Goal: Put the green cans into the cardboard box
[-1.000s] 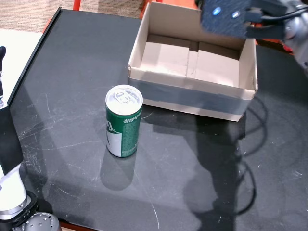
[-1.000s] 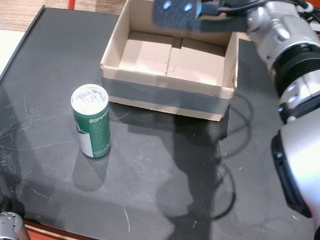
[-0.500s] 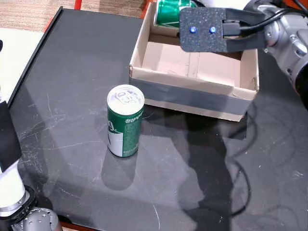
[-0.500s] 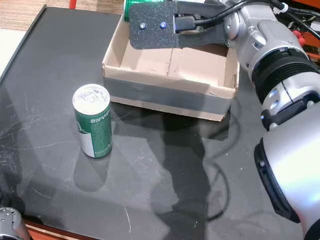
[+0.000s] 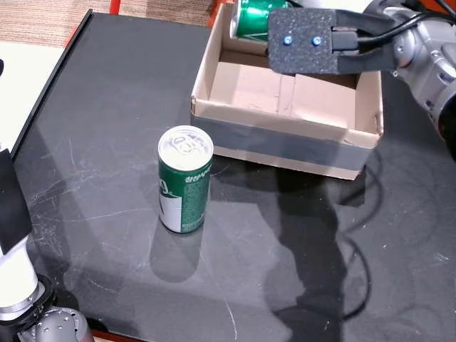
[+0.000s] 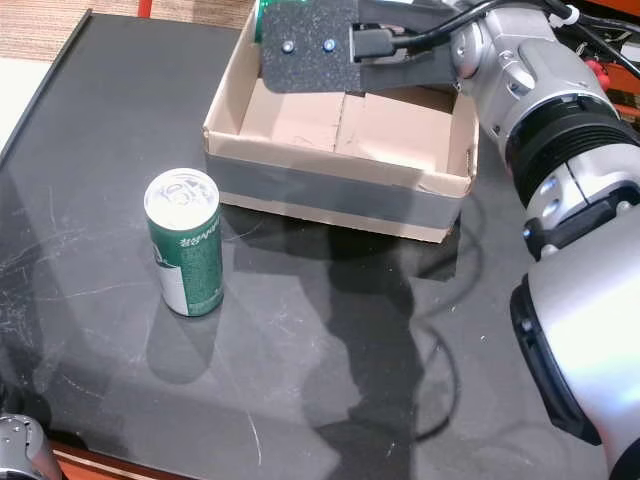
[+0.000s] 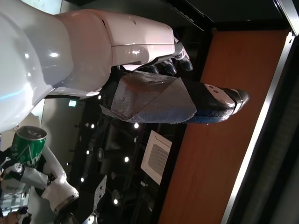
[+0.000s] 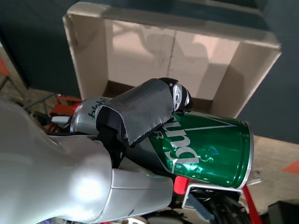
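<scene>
Head views: right hand (image 5: 308, 39) holds a green can (image 5: 249, 17) above the far rim of the cardboard box (image 5: 285, 146); a second green can (image 5: 184, 179) stands upright on the black table (image 5: 107, 107), near the box.

Left wrist view: left hand (image 7: 154, 88) empty, fingers loosely apart (ceiling behind).

Right wrist view: fingers (image 8: 154, 105) wrapped around the held can, box open below.

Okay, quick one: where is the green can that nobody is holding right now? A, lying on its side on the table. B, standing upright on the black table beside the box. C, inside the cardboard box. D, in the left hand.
B: the free green can stands upright on the black table, outside the cardboard box.
</scene>
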